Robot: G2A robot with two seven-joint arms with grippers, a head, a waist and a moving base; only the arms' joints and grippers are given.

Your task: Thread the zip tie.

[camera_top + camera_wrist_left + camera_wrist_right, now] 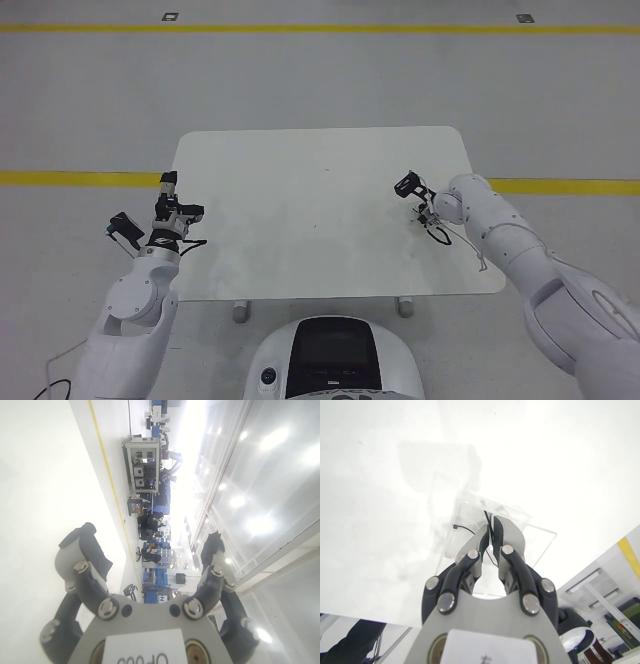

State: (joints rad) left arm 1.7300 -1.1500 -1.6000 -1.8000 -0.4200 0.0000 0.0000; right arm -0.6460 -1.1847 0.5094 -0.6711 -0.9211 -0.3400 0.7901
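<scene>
The threading looks to be at its grasp-and-align stage. The right end effector point(491, 522) is nearly shut and still closing around the thin black strap of the zip tie point(455, 526), just above a clear plastic holder point(532, 540) that sits on the white desk point(320, 210) near its right side. From the fingers, the strap curves away to a small square head lying free over the holder; no closed loop can be seen, so the tail has probably not gone through the head yet. The next move likely calls for fine alignment. The strap is limp and narrow and the slot in the head is tiny, so the tip must meet it squarely, and the head may need steadying. The right arm comes in from the desk's right edge, wrist bent, fingers pointing down at the holder. The left end effector point(150, 532) is spread wide and holds nothing. It sits at the desk's left edge, well apart from the tie, aimed out toward the room.
</scene>
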